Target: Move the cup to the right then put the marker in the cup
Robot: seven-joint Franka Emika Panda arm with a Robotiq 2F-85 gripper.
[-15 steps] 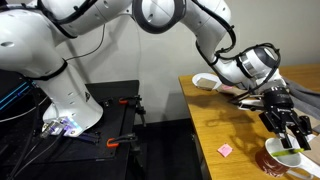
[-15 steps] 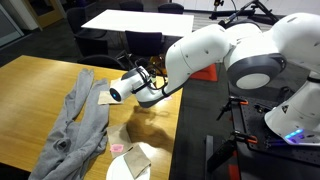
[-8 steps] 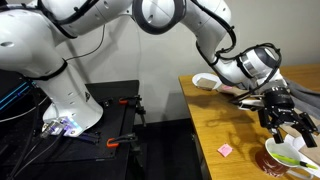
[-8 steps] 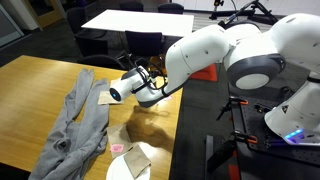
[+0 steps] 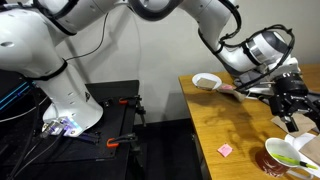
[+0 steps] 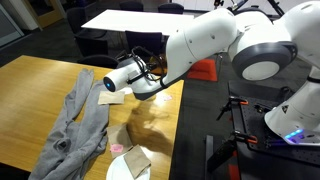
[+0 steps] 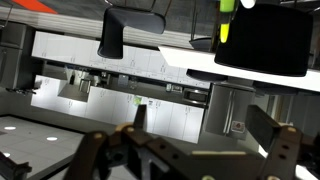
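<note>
The dark red cup (image 5: 284, 158) with a white inside stands on the wooden table (image 5: 235, 120) near its front right corner in an exterior view. The yellow-green marker (image 5: 291, 160) lies inside the cup, leaning on its rim. My gripper (image 5: 297, 118) hangs above and slightly behind the cup, clear of it. In the wrist view the gripper (image 7: 205, 125) is open, with nothing between its fingers (image 7: 138, 115), and that view faces out into the room. The arm (image 6: 200, 45) hides the cup in the exterior view from the far side.
A shallow white bowl (image 5: 207, 81) sits at the table's far end and a small pink square (image 5: 226, 150) lies left of the cup. A grey cloth (image 6: 75, 125), a white plate (image 6: 108, 97) and a white dish (image 6: 125, 167) are on the table.
The gripper has opened and risen off the cup, leaving the marker inside it. The wrist has tilted up and back.
</note>
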